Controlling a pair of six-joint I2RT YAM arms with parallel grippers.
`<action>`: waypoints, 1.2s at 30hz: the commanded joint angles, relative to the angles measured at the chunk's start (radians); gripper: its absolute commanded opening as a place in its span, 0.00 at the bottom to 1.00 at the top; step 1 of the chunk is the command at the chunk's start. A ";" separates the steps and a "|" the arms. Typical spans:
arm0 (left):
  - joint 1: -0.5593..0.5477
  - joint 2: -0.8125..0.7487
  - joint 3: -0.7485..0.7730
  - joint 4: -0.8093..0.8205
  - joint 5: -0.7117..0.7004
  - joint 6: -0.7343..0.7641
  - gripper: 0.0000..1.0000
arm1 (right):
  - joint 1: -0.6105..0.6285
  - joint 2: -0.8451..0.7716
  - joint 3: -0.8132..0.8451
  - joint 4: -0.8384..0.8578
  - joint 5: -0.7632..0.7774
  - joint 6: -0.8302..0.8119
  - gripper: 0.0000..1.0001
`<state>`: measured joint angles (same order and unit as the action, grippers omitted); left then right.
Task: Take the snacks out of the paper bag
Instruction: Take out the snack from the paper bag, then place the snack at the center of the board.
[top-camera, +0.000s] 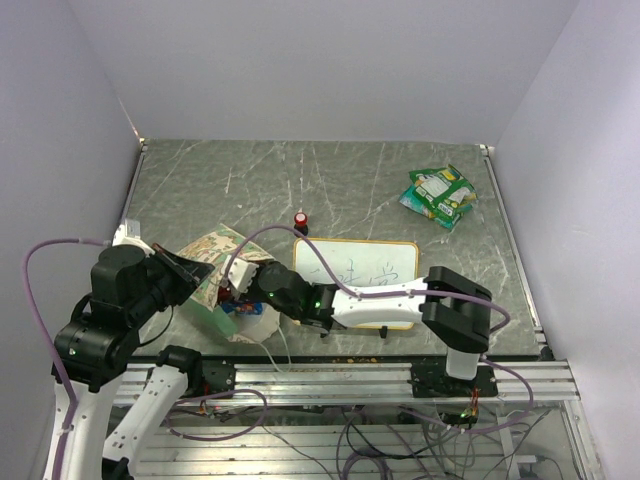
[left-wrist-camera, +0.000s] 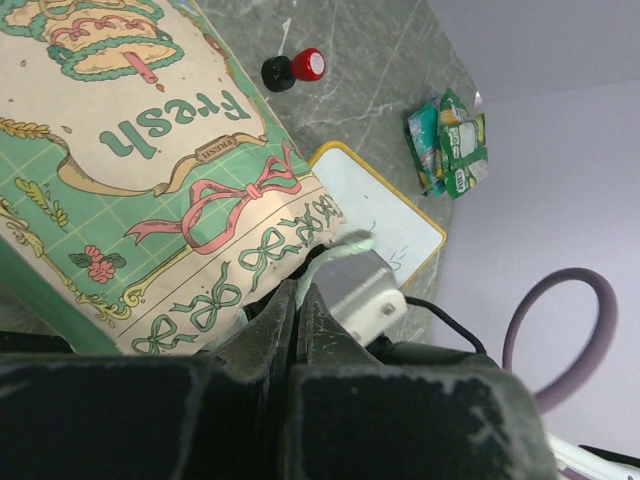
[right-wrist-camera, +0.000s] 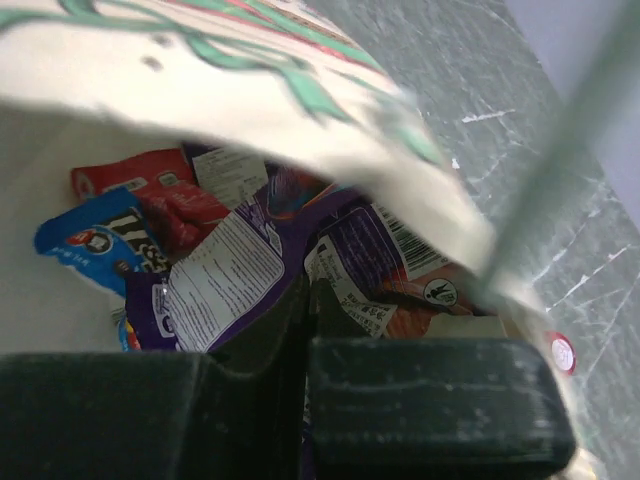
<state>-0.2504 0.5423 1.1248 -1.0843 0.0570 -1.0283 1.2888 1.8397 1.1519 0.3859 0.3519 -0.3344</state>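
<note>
The paper bag (top-camera: 214, 252) lies on its side at the near left, its mouth toward the right arm. My left gripper (top-camera: 198, 280) is shut on the bag's pale green cord handle; in the left wrist view its tips (left-wrist-camera: 297, 297) pinch the cord beside the bag's printed edge (left-wrist-camera: 150, 150). My right gripper (top-camera: 244, 292) reaches into the mouth. Inside, it (right-wrist-camera: 310, 292) is shut on a purple-and-white snack packet (right-wrist-camera: 228, 270), with red (right-wrist-camera: 170, 195) and blue (right-wrist-camera: 95, 235) packets behind. Green snacks (top-camera: 440, 195) (left-wrist-camera: 450, 150) lie on the table at the far right.
A wood-framed whiteboard (top-camera: 380, 262) lies under my right forearm. A small red-topped black knob (top-camera: 301, 217) (left-wrist-camera: 295, 68) stands just beyond it. The bag's upper flap (right-wrist-camera: 250, 90) hangs over the right gripper. Walls close the table on three sides.
</note>
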 joint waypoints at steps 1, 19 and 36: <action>-0.004 0.024 0.049 0.056 0.014 0.031 0.07 | 0.003 -0.115 -0.031 0.018 -0.077 0.138 0.00; -0.004 0.067 0.000 0.141 0.022 0.036 0.07 | 0.004 -0.448 -0.268 -0.072 -0.483 0.274 0.00; -0.004 0.123 0.034 0.065 -0.067 0.066 0.07 | 0.005 -0.824 -0.201 -0.501 -0.599 0.161 0.00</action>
<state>-0.2504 0.6598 1.1324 -0.9970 0.0383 -0.9688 1.2915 1.1130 0.8833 0.0109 -0.2485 -0.1116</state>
